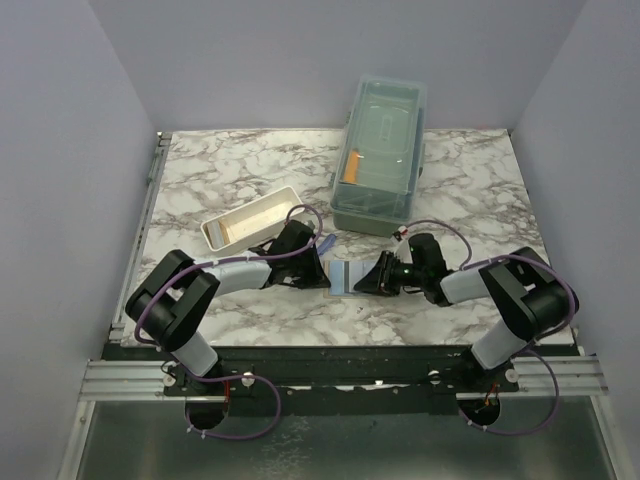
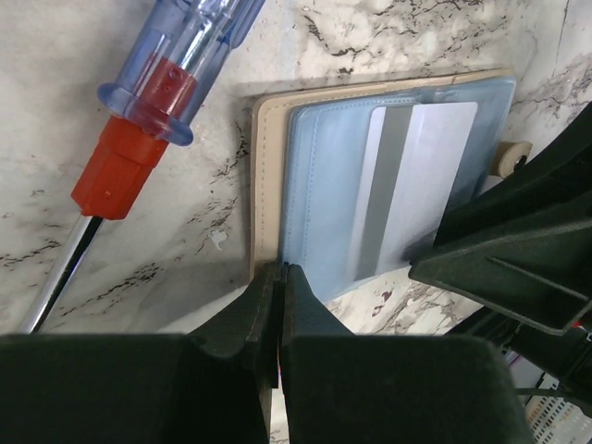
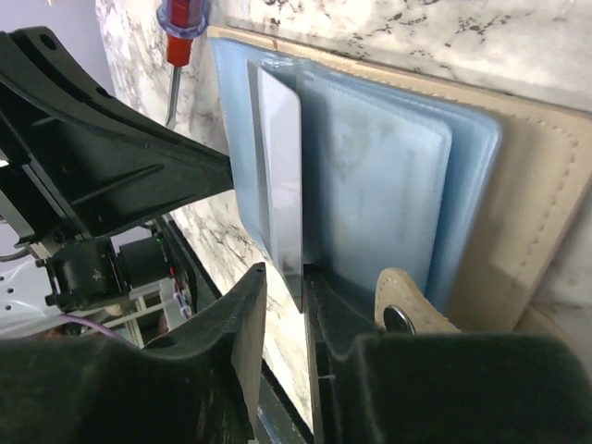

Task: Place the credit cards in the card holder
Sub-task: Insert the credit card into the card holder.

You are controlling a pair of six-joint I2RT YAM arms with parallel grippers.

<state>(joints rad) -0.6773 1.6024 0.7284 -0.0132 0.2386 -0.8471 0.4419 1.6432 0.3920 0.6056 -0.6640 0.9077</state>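
Marble-patterned desk point(image 1: 480, 200) between plain lavender walls, both arm bases at the near edge. Far left: white tray point(image 1: 215, 232), long and shallow, lying askew just behind the left arm.

Next to it, left pincer point(image 2: 279, 275) low over the desk, fingers pressed together, tips touching the near edge of the card holder point(image 2: 324, 185). Pinching that edge or merely resting against it: impossible to tell.

Left of the holder in the left wrist view: screwdriver point(image 2: 153, 88) with clear blue and red handle, flat on the marble, just beside the tan cover but apart from it.

Centre: card holder open and flat on the desk between the two pincers, tan outside down, light blue lining up. Credit card point(image 2: 421, 176), pale with a grey stripe, partly inside the blue pockets, one end sticking out toward the right pincer point(image 3: 285, 277).

Right pincer slightly spread, one finger on either side of the protruding card end, a narrow gap visible on one side. Tan snap tab point(image 3: 402, 310) of the holder just beside that pincer.

Back, right of centre: translucent lidded box point(image 1: 380, 150), well apart from the holder, something orange inside.
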